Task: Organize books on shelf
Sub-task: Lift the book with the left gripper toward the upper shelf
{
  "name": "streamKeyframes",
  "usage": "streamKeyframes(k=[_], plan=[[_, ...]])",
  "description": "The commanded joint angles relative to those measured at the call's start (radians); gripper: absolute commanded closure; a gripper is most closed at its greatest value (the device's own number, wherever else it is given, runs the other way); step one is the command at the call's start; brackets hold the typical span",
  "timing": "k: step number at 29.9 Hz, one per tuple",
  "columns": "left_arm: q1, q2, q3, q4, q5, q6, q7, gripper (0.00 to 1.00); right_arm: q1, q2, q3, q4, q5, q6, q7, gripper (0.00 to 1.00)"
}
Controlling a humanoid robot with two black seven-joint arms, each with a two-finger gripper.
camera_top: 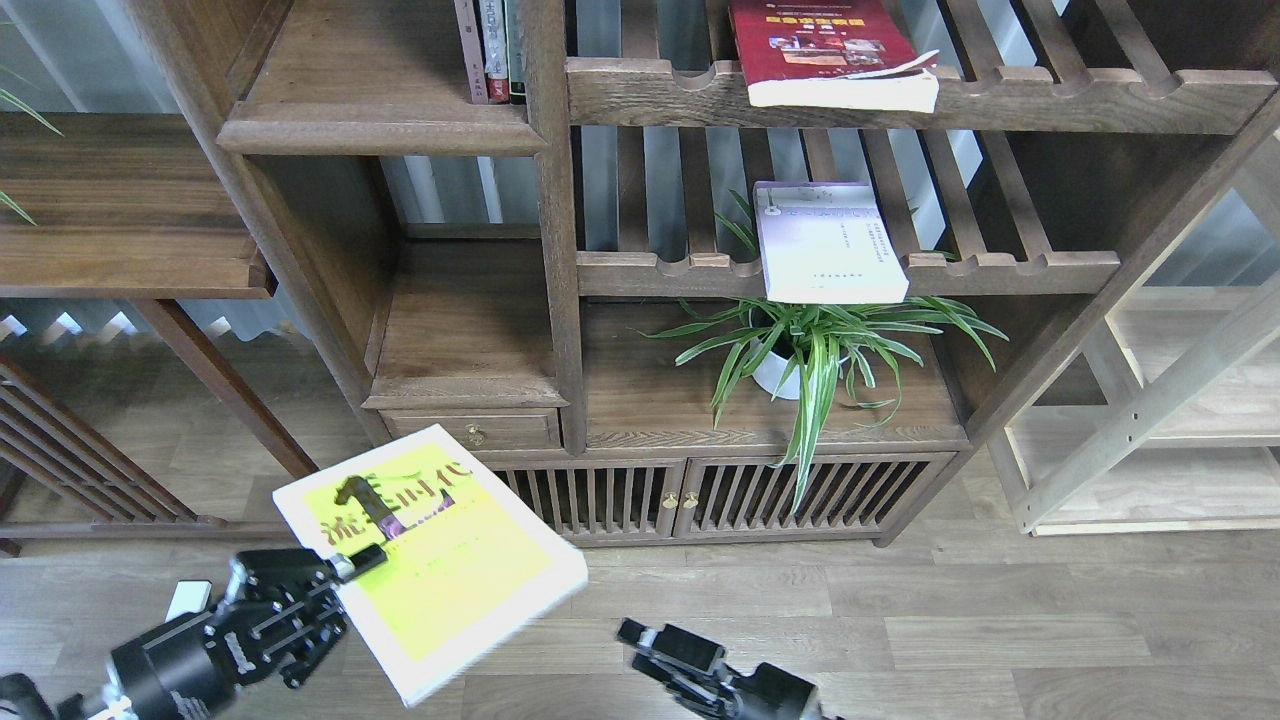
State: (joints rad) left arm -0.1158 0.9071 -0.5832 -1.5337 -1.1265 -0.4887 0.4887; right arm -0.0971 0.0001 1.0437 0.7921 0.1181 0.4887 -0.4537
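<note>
My left gripper (345, 572) is shut on the left edge of the yellow-green book (440, 550) and holds it tilted in the air, in front of the bookcase's low drawer. My right gripper (655, 650) is open and empty, low and to the right of the book, apart from it. The pale lavender book (825, 240) lies on the lower slatted rack. The red book (820, 45) lies on the upper slatted rack, overhanging its front rail. The shelf (380, 128), a solid board with a moulded front edge, is at the upper left, with narrow upright spines (490, 50) at its right end.
A potted spider plant (810, 350) stands under the lavender book. A solid ledge with a brass-knobbed drawer (470, 430) sits below the shelf. Slatted cabinet doors (700, 495) are at floor level. A pale wooden frame (1150, 400) stands at the right, a dark side table (120, 210) at the left.
</note>
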Motion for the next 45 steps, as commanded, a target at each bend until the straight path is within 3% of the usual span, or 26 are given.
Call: streamKeyframes(k=[1,12,21,32,36,40,45], plan=[[-0.008,0.065,-0.05,-0.006,-0.004,0.0,0.0,0.97,-0.01,0.0,0.048,-0.031,0.003,0.0,0.001,0.18],[-0.165,0.357,-0.093,-0.052,-0.026,0.0,0.0,0.97,-0.009,0.0,0.044,-0.031,0.006,0.0,0.0,0.18],[-0.166,0.493,-0.089,-0.163,-0.019,0.0,0.0,0.97,-0.013,0.0,0.033,-0.025,-0.001,0.0,-0.003,0.18],[-0.205,0.676,-0.09,-0.186,0.057,0.0,0.0,0.95,-0.029,0.0,0.035,-0.005,-0.003,0.0,-0.005,0.19],[-0.202,0.647,-0.086,-0.142,0.129,0.0,0.0,0.95,-0.029,0.0,0.033,-0.005,-0.008,0.0,-0.007,0.19],[-0.208,0.5,-0.089,-0.039,0.192,0.0,0.0,0.95,-0.041,0.0,0.032,-0.002,-0.023,0.0,-0.007,0.19],[-0.229,0.469,-0.092,-0.003,0.198,0.0,0.0,0.95,-0.064,0.0,0.033,0.016,-0.024,0.0,-0.008,0.19]])
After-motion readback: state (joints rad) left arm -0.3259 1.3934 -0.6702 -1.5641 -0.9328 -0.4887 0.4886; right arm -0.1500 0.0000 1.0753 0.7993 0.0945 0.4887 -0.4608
